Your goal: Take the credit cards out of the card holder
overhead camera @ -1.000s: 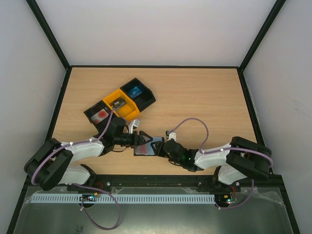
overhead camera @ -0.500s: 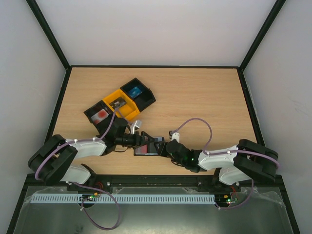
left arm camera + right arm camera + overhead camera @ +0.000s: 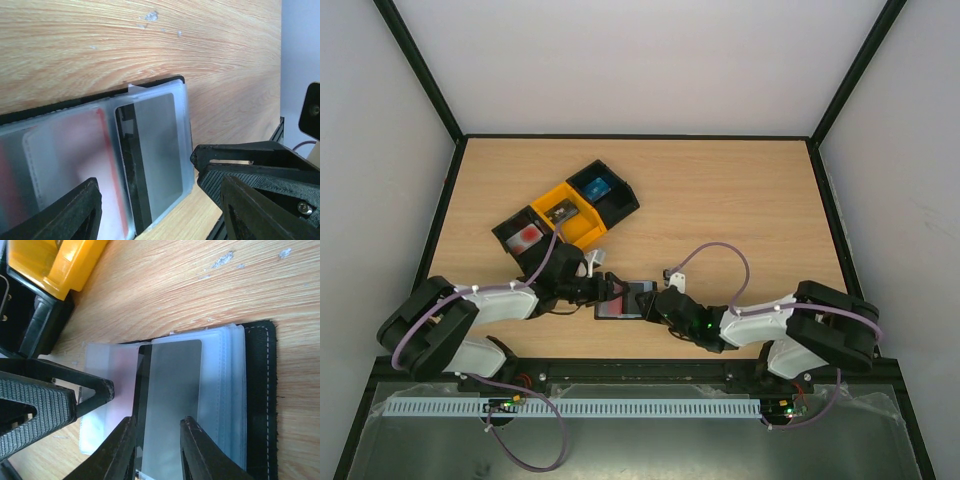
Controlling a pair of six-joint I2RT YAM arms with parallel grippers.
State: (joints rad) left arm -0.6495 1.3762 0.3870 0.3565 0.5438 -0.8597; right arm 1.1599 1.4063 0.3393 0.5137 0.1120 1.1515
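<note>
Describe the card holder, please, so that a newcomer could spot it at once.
On the wooden table, look by the middle of its near edge, nearer than the row of bins. The card holder lies flat there, opened. Unlike the boxy black and yellow bins, it is a thin black wallet fanned with clear sleeves.

Table (image 3: pixel 200 280) matt wood-grain; card holder (image 3: pixel 260 390) stitched leather; sleeves (image 3: pixel 220 390) frosted plastic.
</note>
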